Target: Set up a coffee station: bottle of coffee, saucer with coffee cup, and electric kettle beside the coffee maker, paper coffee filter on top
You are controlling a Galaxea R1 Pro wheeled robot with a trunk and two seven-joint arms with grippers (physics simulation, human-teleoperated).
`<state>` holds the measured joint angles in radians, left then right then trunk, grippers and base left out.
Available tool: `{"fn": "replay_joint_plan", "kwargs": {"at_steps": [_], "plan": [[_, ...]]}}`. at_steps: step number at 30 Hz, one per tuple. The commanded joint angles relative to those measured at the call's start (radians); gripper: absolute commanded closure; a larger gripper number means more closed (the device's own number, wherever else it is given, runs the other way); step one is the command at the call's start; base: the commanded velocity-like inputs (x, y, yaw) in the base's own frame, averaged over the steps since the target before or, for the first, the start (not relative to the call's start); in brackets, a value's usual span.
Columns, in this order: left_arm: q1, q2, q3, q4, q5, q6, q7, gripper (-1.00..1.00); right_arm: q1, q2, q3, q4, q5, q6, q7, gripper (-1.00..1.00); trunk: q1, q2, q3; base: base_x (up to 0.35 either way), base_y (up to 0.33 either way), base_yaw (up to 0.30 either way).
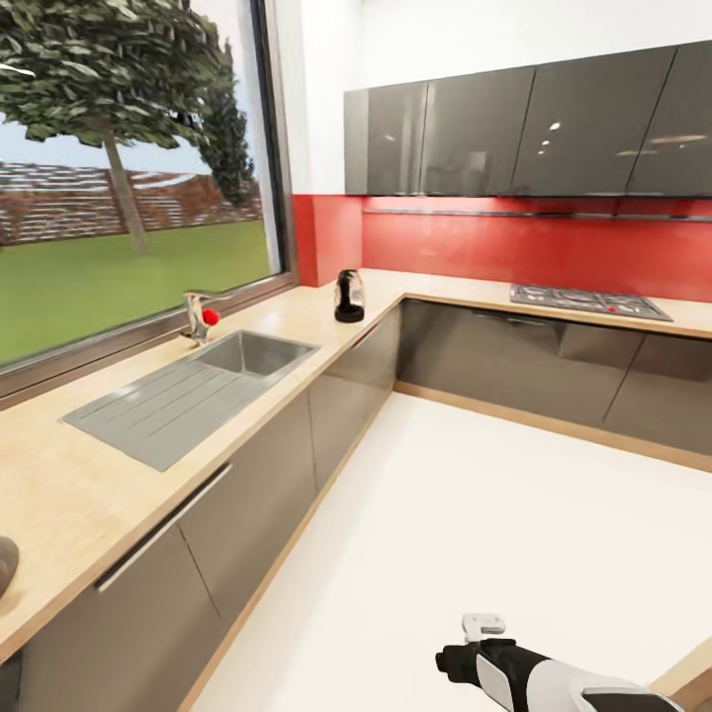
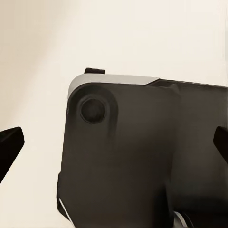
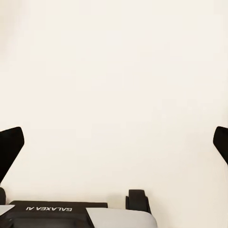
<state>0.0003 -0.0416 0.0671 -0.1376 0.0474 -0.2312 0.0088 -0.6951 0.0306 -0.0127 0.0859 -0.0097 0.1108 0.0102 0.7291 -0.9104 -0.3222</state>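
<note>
The electric kettle point(image 1: 348, 295), clear glass with a black base and rim, stands on the kitchen countertop point(image 1: 89, 494) at the corner below the red backsplash. My right arm point(image 1: 534, 674) hangs low over the white floor, far from the kettle. In the right wrist view my right gripper point(image 3: 114, 147) is open, its dark fingertips point(image 3: 9, 147) wide apart over bare floor. My left gripper point(image 2: 114, 147) is open too, its fingertips point(image 2: 9, 145) spread in front of a dark part of my own body point(image 2: 123, 156). The coffee maker, bottle of coffee, filter, saucer, cup and shelf are out of view.
A steel sink with drainboard point(image 1: 188, 391) and a faucet with a red knob point(image 1: 201, 316) sit under the window. A hob point(image 1: 588, 300) lies on the far counter beneath dark wall cabinets point(image 1: 524, 124). A dark rounded object point(image 1: 6, 574) is cut off at the near left. A wooden edge point(image 1: 692, 677) shows bottom right.
</note>
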Motion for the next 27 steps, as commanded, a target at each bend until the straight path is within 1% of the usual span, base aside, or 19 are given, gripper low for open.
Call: {"fn": "replay_joint_plan", "kwargs": {"at_steps": [1, 27], "plan": [[0.0, 0.0, 0.006, -0.001, 0.003, -0.002, -0.001, -1.0, -0.001, 0.0, -0.001, 0.002, -0.001, 0.001, 0.001, -1.0, 0.001, -0.001, -0.001, 0.339, -0.095, 0.0], [0.0, -0.001, 0.005, -0.001, 0.003, -0.002, -0.001, -1.0, -0.001, -0.005, -0.003, 0.002, -0.001, -0.001, 0.002, -1.0, 0.001, -0.001, -0.001, 0.34, -0.095, 0.0]]}}
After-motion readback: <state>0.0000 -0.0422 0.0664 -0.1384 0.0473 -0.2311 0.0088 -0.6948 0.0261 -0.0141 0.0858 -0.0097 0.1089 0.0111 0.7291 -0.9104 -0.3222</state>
